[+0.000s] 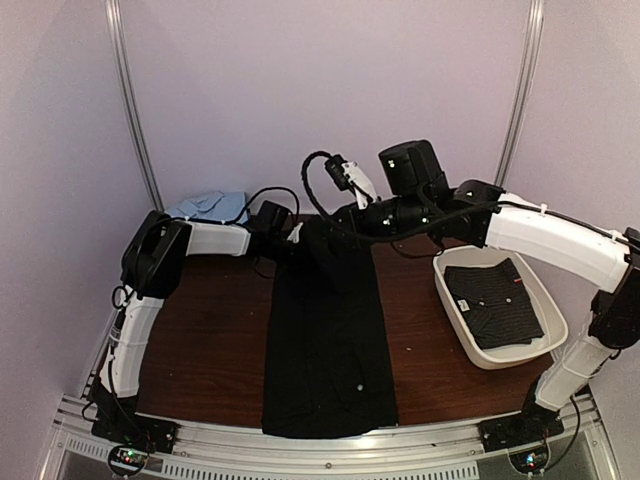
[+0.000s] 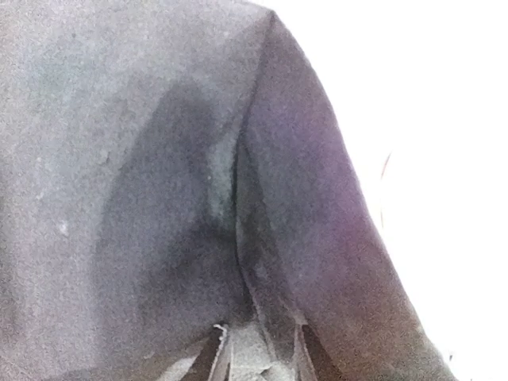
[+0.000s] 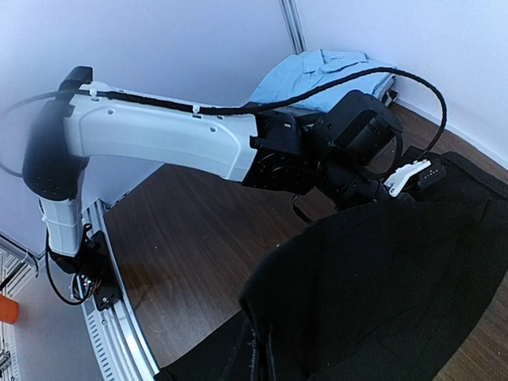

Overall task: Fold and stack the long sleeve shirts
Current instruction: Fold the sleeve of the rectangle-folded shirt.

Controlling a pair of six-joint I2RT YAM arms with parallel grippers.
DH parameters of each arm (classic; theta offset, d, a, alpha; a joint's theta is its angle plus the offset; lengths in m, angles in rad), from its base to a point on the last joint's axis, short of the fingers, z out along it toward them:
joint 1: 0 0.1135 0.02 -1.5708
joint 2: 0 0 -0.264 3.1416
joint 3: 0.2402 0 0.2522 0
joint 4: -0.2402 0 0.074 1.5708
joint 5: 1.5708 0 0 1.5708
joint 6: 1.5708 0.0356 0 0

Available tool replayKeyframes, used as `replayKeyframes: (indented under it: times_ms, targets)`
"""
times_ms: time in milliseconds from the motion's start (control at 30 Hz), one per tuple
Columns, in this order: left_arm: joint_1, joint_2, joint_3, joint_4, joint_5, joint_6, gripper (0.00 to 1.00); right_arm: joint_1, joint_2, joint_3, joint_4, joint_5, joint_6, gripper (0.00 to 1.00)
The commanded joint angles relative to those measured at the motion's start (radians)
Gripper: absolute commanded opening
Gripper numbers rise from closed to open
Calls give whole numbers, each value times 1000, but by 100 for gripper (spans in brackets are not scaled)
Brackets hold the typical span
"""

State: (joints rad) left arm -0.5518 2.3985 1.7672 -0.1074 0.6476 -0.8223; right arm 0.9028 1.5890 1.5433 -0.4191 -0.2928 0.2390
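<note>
A plain black long sleeve shirt (image 1: pixel 325 350) lies in a long strip down the middle of the table, with its far end lifted. My right gripper (image 1: pixel 322 226) is shut on that raised end, and the cloth (image 3: pixel 381 286) drapes over its fingers in the right wrist view. My left gripper (image 1: pixel 290 232) is at the same end, just to the left. In the left wrist view its fingertips (image 2: pixel 221 357) stand a little apart with dark cloth (image 2: pixel 159 198) between them and filling most of the frame. A second dark shirt with pale dots (image 1: pixel 493 303) lies folded in the white tray (image 1: pixel 500 362).
A light blue shirt (image 1: pixel 212 206) lies folded at the table's far left corner, close behind the left arm. The white tray sits on the right side of the table. Brown tabletop (image 1: pixel 215 340) shows on both sides of the black shirt. A metal rail (image 1: pixel 300 440) runs along the near edge.
</note>
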Motion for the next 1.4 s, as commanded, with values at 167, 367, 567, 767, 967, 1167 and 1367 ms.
replayKeyframes:
  times_ms: [167,367,567,767,967,1167,1367]
  targets:
    - [15,-68,-50,-64,-129,12,26,50,44,-68,-40,-72,-25,5]
    - [35,-161,-121,-111,-224,43,27,101,114,-105,-47,-96,-30,5]
    - [45,-204,-144,-192,-299,94,27,124,198,-130,24,-129,-4,5]
    - [64,-236,-194,-222,-334,124,27,145,285,-130,92,-175,28,5]
    - [95,-280,-264,-241,-348,150,28,177,336,-129,113,-180,44,4]
    - [104,-338,-316,-240,-345,166,28,195,365,-140,134,-188,62,5]
    - [104,-390,-350,-247,-332,179,28,214,384,-147,90,-172,47,5]
